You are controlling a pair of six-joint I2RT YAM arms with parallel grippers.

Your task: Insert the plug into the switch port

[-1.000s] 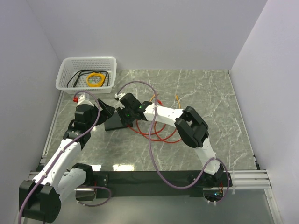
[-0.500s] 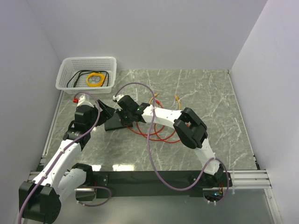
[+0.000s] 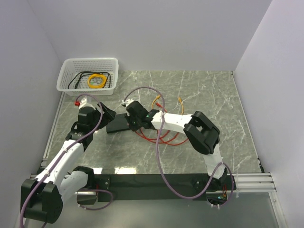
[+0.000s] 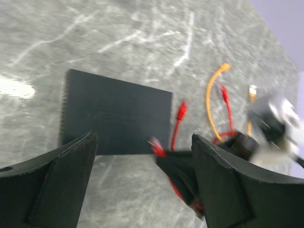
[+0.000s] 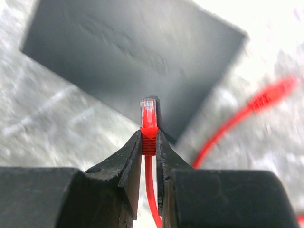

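- Found the right hand (image 5: 148,142) pinching the plug (image 5: 148,118) by its red boot, with the clear tip poking out toward 12 o'clock in the right wrist view.
- Placed that tip right at the near edge of the black box (image 5: 137,61). Could not tell whether it touched, nor make out the switch port in any view.
- Saw the left hand (image 4: 142,137) spread wide over the box's 10 o'clock edge, with nothing between its fingers (image 4: 61,185).
- Noted from above both hands crowding the box, the left at its 10 o'clock and the right at its 3 o'clock.
- Spotted the red cord (image 3: 161,137) looped loosely on the desk at 3 o'clock of the box, partly under the right arm.
- Spotted a spare red connector (image 4: 180,111) lying just beside the box's 3 o'clock edge in the left wrist view.
- Noted an orange-yellow cord (image 3: 156,99) curving at 1 o'clock of the box, apart from it.
- Noted a purple cable (image 3: 156,152) arching over the right arm and hanging across the red loops.
- Saw a white mesh basket (image 3: 66,86) at the desk's 10 o'clock corner, holding a yellow coil (image 3: 97,81) and a black cord (image 3: 76,80).
- Found the desk (image 3: 213,104) grey-green and marbled with pale veins, glossy enough to throw glare.
- Saw plain pale walls (image 3: 166,33) closing it in at 9, 12 and 3 o'clock.
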